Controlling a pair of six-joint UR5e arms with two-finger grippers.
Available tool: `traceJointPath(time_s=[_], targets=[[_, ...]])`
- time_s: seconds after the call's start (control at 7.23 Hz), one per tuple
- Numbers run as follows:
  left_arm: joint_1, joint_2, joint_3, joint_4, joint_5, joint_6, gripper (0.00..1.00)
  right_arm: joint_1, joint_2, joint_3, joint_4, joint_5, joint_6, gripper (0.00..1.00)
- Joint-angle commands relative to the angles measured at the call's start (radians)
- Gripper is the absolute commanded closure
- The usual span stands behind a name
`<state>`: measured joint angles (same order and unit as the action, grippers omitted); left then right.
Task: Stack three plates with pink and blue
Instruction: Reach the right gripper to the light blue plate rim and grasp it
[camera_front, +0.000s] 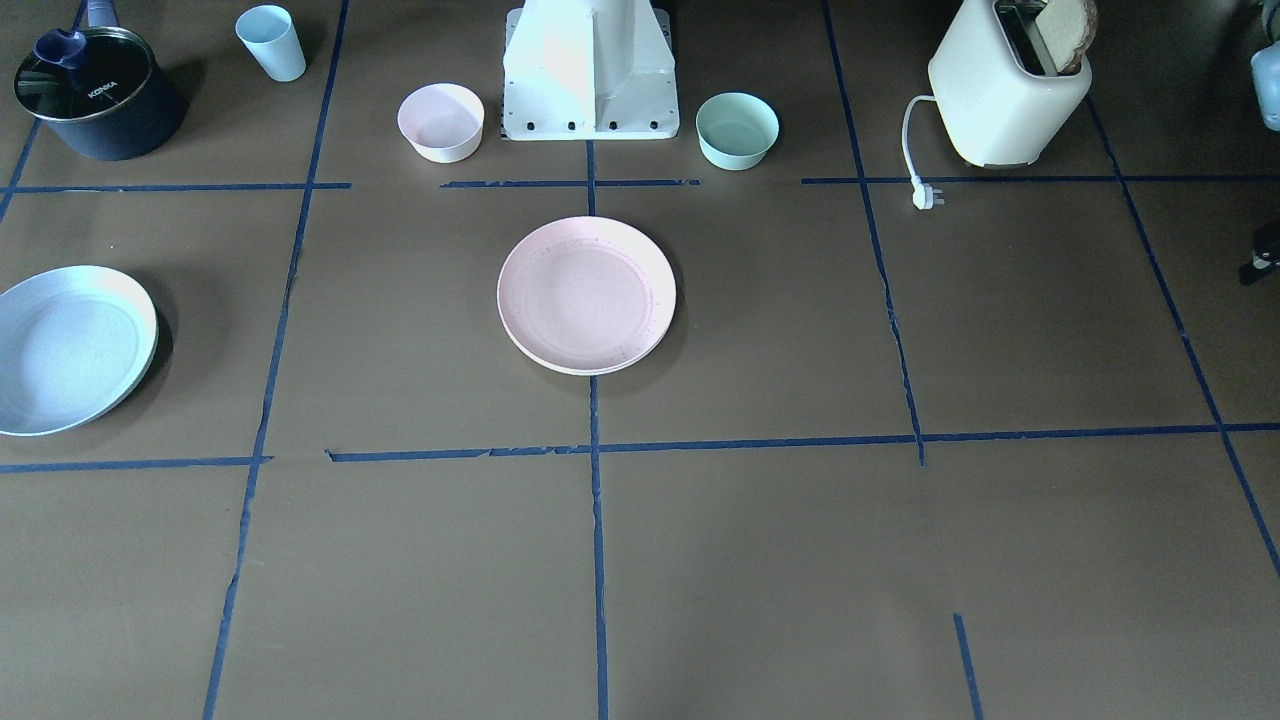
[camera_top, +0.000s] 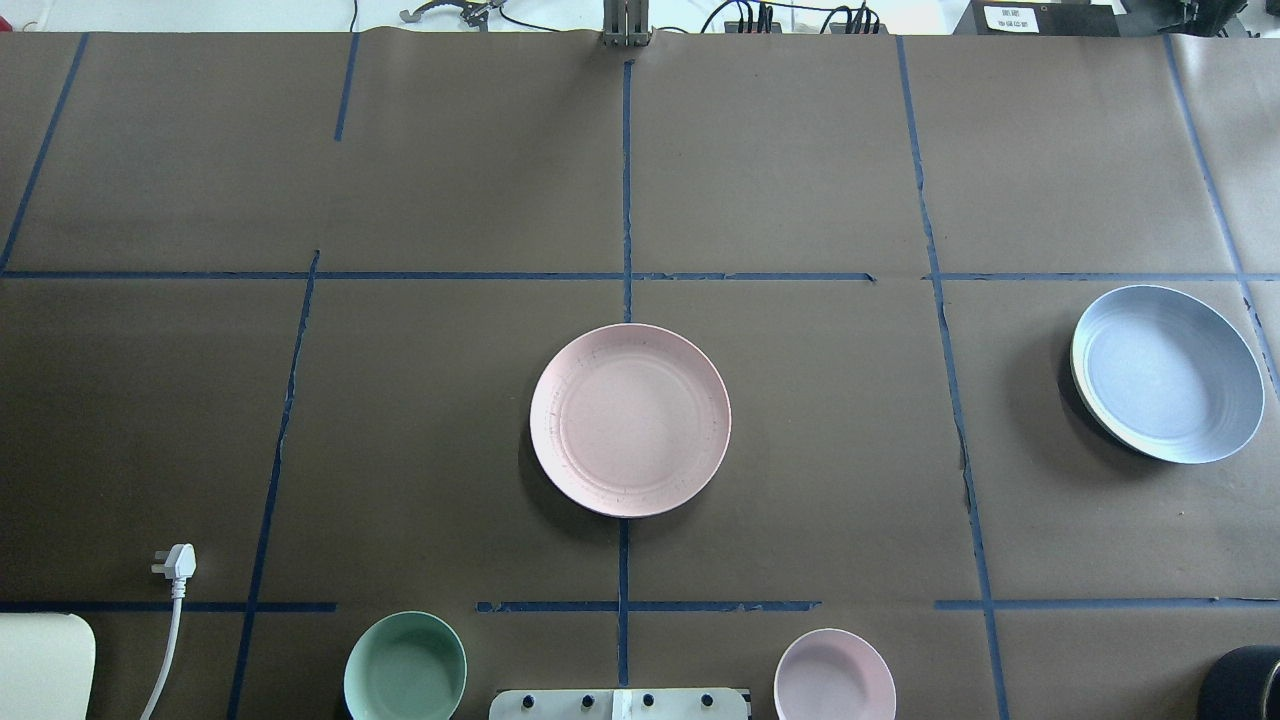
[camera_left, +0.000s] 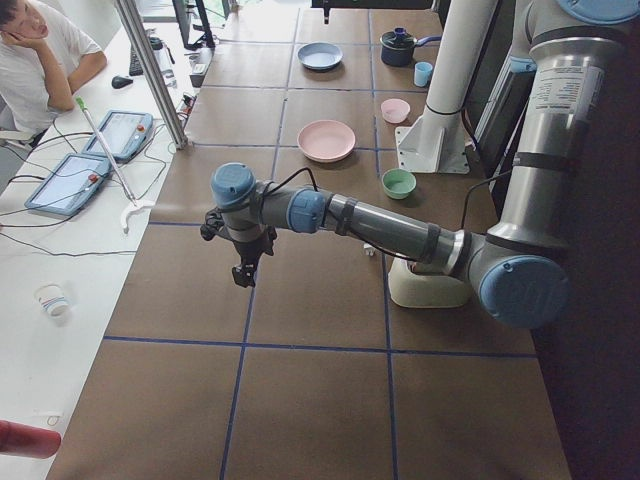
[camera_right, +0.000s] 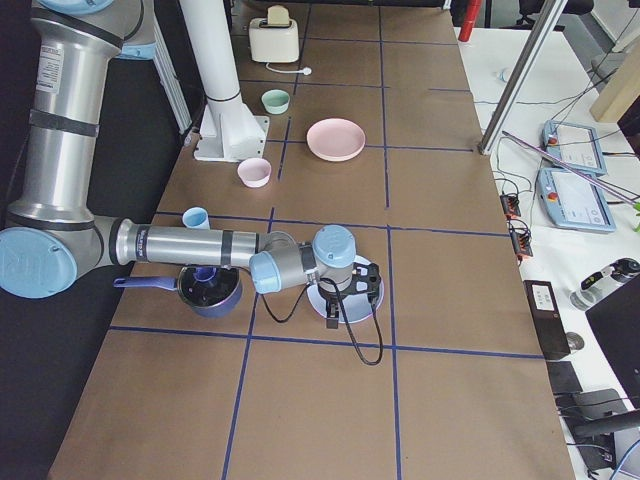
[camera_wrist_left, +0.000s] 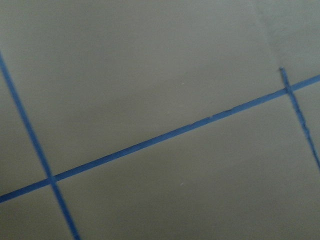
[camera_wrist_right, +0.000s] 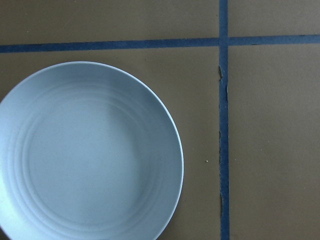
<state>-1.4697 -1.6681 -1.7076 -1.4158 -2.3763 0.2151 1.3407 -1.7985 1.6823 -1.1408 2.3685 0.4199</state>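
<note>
The pale pink plate (camera_front: 586, 293) lies at the table's middle, also seen in the overhead view (camera_top: 630, 419). The pale blue plate (camera_front: 70, 348) lies far out on my right side (camera_top: 1167, 373). A cream rim (camera_top: 1077, 385) shows under its edge, so the cream plate seems to lie beneath it. My right gripper (camera_right: 333, 318) hangs above the blue plate (camera_right: 350, 308), and its wrist view looks down on that plate (camera_wrist_right: 85, 155). My left gripper (camera_left: 244, 272) hangs over bare table far to my left. Both grippers' jaws are open.
A small pink bowl (camera_front: 441, 122) and a mint bowl (camera_front: 737, 130) flank the robot base (camera_front: 590, 75). A toaster (camera_front: 1005, 90) with its plug (camera_front: 927, 197) stands on my left. A dark pot (camera_front: 95, 95) and a blue cup (camera_front: 271, 42) stand on my right. A person (camera_left: 40, 60) sits beyond the table.
</note>
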Motion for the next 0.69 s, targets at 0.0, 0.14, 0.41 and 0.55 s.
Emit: traceJointPath(time_s=[0.0,0.14,0.41,0.55], targets=[[-0.067,0.100,-0.004,0.020,-0.003,0.046,0.00,-0.099,0.026,-0.161,0.319,-0.072,0.298,0.02],[-0.079,0.132,-0.021,0.011,-0.003,0.046,0.00,-0.122,0.072,-0.264,0.402,-0.087,0.313,0.03],[-0.081,0.160,-0.023,0.003,-0.004,0.047,0.00,-0.138,0.103,-0.311,0.403,-0.087,0.313,0.08],[-0.087,0.177,-0.023,0.003,-0.004,0.046,0.00,-0.146,0.103,-0.312,0.401,-0.087,0.313,0.18]])
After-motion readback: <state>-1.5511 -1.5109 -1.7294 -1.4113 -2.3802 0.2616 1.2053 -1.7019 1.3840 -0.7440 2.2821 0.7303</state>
